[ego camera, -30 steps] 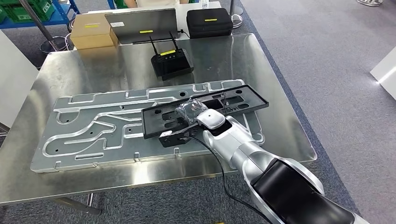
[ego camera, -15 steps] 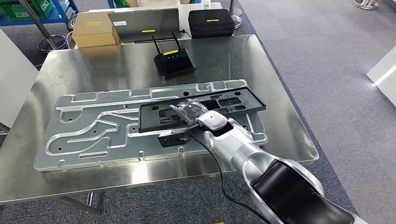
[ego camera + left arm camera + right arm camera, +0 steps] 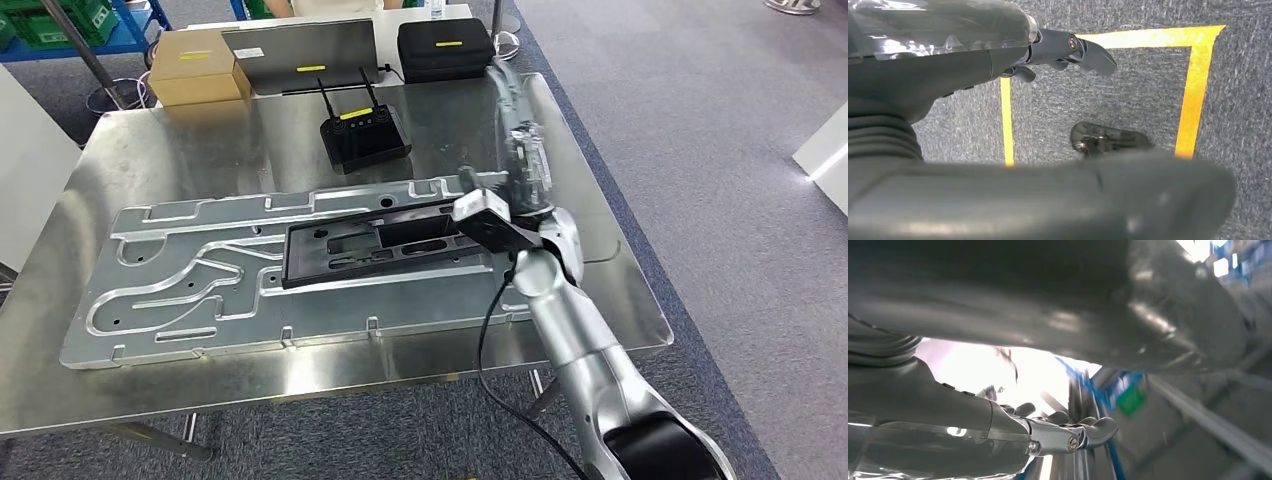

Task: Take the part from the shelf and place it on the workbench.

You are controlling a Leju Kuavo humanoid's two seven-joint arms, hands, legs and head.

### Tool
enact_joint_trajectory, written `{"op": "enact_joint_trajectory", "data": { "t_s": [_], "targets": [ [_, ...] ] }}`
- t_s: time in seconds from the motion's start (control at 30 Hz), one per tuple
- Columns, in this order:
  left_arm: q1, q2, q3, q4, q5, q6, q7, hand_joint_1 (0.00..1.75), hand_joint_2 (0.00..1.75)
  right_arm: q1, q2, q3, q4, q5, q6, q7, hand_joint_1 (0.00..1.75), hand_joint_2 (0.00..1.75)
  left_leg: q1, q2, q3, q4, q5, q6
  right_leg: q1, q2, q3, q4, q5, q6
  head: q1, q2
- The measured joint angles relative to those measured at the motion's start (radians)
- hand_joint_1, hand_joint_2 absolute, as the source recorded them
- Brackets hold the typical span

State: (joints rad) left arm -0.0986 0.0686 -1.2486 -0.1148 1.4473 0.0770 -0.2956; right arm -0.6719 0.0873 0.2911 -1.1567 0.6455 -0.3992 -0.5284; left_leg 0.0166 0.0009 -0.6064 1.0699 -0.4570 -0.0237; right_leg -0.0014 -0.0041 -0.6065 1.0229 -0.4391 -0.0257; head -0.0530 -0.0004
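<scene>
Part (image 3: pixel 375 240) lies flat on my workbench (image 3: pixel 200 150), so placing looks done; my right hand (image 3: pixel 525 160) holds nothing, fingers apart.

The right hand (image 3: pixel 522 130) is a motion-blurred streak above the table, but the wrist view shows its fingers open and empty. The wrist camera block (image 3: pixel 490 222) hides the right end of the black part (image 3: pixel 375 243).

We see the workbench (image 3: pixel 150 150) as brushed, glossy sheet metal, and on it a large machined plate (image 3: pixel 180 300) of paler matt metal. The part (image 3: pixel 350 245) looks like matt black plastic, and the floor (image 3: pixel 720 120) like rough grey carpet.
</scene>
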Motion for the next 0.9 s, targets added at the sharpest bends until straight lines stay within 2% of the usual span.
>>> {"op": "enact_joint_trajectory", "data": {
  "t_s": [0.03,0.1,0.13,0.2,0.23,0.3,0.33,0.37,0.4,0.43,0.47,0.53,0.57,0.67,0.7,0.73,0.8,0.83,0.87,0.9],
  "targets": [
    [0.001,0.001,0.005,0.000,0.000,0.000,0.000,0.00,0.00,0.031,-0.014,-0.016,-0.063,-0.002,-0.001,-0.004,0.00,0.00,-0.003,-0.001,0.020,-0.040,0.009,0.005,0.000,0.003,-0.001,0.000,0.000,0.004,0.000,0.000],
    [0.000,0.001,0.015,0.000,0.000,-0.002,-0.002,0.00,0.00,0.089,-0.036,-0.040,-0.164,-0.007,-0.022,-0.023,0.00,0.00,-0.009,-0.001,0.029,-0.059,0.007,0.014,-0.001,0.009,-0.002,-0.004,0.004,0.017,0.000,0.000],
    [-0.001,0.000,0.022,0.000,0.000,-0.007,-0.006,0.00,0.00,0.125,-0.049,-0.052,-0.218,-0.012,-0.045,-0.038,0.00,0.00,-0.007,-0.001,0.033,-0.064,0.010,0.020,-0.002,0.008,0.001,-0.007,0.003,0.025,0.000,0.000],
    [0.000,-0.001,0.043,0.000,0.000,-0.019,-0.018,0.00,0.00,0.225,-0.079,-0.084,-0.342,-0.026,-0.102,-0.076,0.00,0.00,-0.002,-0.003,0.043,-0.081,0.018,0.034,-0.002,0.007,-0.001,0.014,-0.018,0.038,0.000,0.000],
    [0.002,-0.002,0.054,0.000,0.000,-0.025,-0.025,0.00,0.00,0.287,-0.095,-0.104,-0.405,-0.031,-0.125,-0.095,0.00,0.00,0.002,-0.005,0.048,-0.088,0.021,0.039,-0.003,0.007,-0.015,0.053,-0.045,0.044,0.000,0.000],
    [0.009,-0.002,0.074,0.000,0.000,-0.033,-0.035,0.00,0.00,0.426,-0.118,-0.152,-0.508,-0.039,-0.155,-0.131,0.00,0.00,0.001,-0.010,0.051,-0.091,0.021,0.044,-0.005,0.008,-0.075,0.179,-0.111,0.051,0.000,0.000],
    [0.013,-0.003,0.082,0.000,0.000,-0.035,-0.038,0.00,0.00,0.489,-0.125,-0.176,-0.545,-0.043,-0.164,-0.143,0.00,0.00,0.001,-0.012,0.050,-0.090,0.021,0.044,-0.006,0.008,-0.104,0.236,-0.132,0.053,0.000,0.000],
    [0.017,-0.003,0.089,0.000,0.000,-0.036,-0.040,0.00,0.00,0.541,-0.130,-0.198,-0.575,-0.047,-0.169,-0.149,0.00,0.00,0.001,-0.012,0.050,-0.089,0.019,0.043,-0.007,0.007,-0.120,0.262,-0.135,0.055,0.000,0.000],
    [0.020,-0.003,0.094,0.000,0.000,-0.037,-0.041,0.00,0.00,0.579,-0.134,-0.215,-0.598,-0.050,-0.172,-0.151,0.00,0.00,0.000,-0.010,0.049,-0.087,0.018,0.041,-0.008,0.007,-0.115,0.249,-0.119,0.056,0.000,0.000],
    [0.020,-0.003,0.098,0.000,0.000,-0.037,-0.042,0.00,0.00,0.606,-0.138,-0.229,-0.620,-0.051,-0.175,-0.151,0.00,0.00,0.001,-0.008,0.049,-0.084,0.015,0.039,-0.010,0.006,-0.090,0.198,-0.088,0.057,0.000,0.000],
    [0.018,-0.003,0.102,0.000,0.000,-0.037,-0.042,0.00,0.00,0.627,-0.142,-0.240,-0.638,-0.052,-0.175,-0.151,0.00,0.00,0.000,-0.006,0.049,-0.080,0.012,0.035,-0.013,0.005,-0.051,0.126,-0.055,0.057,0.000,0.000],
    [0.014,-0.003,0.109,0.000,0.000,-0.039,-0.043,0.00,0.00,0.662,-0.147,-0.259,-0.665,-0.059,-0.166,-0.148,0.00,0.00,-0.004,-0.003,0.050,-0.070,0.007,0.026,-0.013,0.005,0.010,0.017,-0.015,0.049,0.000,0.000],
    [0.013,-0.003,0.111,0.000,0.000,-0.040,-0.043,0.00,0.00,0.680,-0.148,-0.269,-0.671,-0.068,-0.159,-0.147,0.00,0.00,-0.005,-0.004,0.050,-0.067,0.006,0.021,-0.011,0.005,0.021,-0.003,-0.010,0.042,0.000,0.000],
    [0.014,-0.003,0.111,0.000,0.000,-0.045,-0.042,0.00,0.00,0.748,-0.147,-0.301,-0.674,-0.107,-0.142,-0.150,0.00,0.00,-0.006,-0.006,0.049,-0.063,0.002,0.007,-0.009,0.002,0.018,-0.008,-0.003,0.021,0.000,0.000],
    [0.015,-0.003,0.111,0.000,0.000,-0.047,-0.042,0.00,0.00,0.768,-0.145,-0.311,-0.672,-0.118,-0.139,-0.151,0.00,0.00,-0.005,-0.006,0.043,-0.048,-0.016,0.002,-0.011,0.001,0.015,-0.011,0.002,0.013,0.000,0.000],
    [0.016,-0.004,0.111,0.000,0.000,-0.048,-0.042,0.00,0.00,0.786,-0.143,-0.320,-0.668,-0.126,-0.137,-0.152,0.00,0.00,-0.004,-0.006,0.030,-0.012,-0.047,-0.002,-0.013,-0.001,0.011,-0.014,0.007,0.006,0.000,0.000],
    [0.017,-0.004,0.111,0.000,0.000,-0.049,-0.042,0.00,0.00,0.815,-0.137,-0.335,-0.654,-0.136,-0.136,-0.152,0.00,0.00,-0.003,-0.005,-0.013,0.110,-0.132,-0.007,-0.011,-0.002,-0.003,-0.015,0.017,-0.003,0.000,0.000],
    [0.017,-0.004,0.111,0.000,0.000,-0.049,-0.042,0.00,0.00,0.827,-0.133,-0.341,-0.644,-0.138,-0.136,-0.152,0.00,0.00,-0.003,-0.005,-0.032,0.169,-0.164,-0.009,-0.009,-0.002,-0.011,-0.014,0.022,-0.005,0.000,0.000],
    [0.017,-0.003,0.111,0.000,0.000,-0.049,-0.042,0.00,0.00,0.838,-0.129,-0.346,-0.635,-0.139,-0.135,-0.152,0.00,0.00,-0.003,-0.005,-0.037,0.202,-0.179,-0.008,-0.008,-0.001,-0.019,-0.014,0.028,-0.005,0.000,0.000],
    [0.017,-0.003,0.111,0.000,0.000,-0.050,-0.042,0.00,0.00,0.847,-0.125,-0.351,-0.625,-0.140,-0.133,-0.152,0.00,0.00,-0.003,-0.005,-0.022,0.196,-0.175,-0.006,-0.006,-0.001,-0.027,-0.014,0.035,-0.005,0.000,0.000]
  ]
}}
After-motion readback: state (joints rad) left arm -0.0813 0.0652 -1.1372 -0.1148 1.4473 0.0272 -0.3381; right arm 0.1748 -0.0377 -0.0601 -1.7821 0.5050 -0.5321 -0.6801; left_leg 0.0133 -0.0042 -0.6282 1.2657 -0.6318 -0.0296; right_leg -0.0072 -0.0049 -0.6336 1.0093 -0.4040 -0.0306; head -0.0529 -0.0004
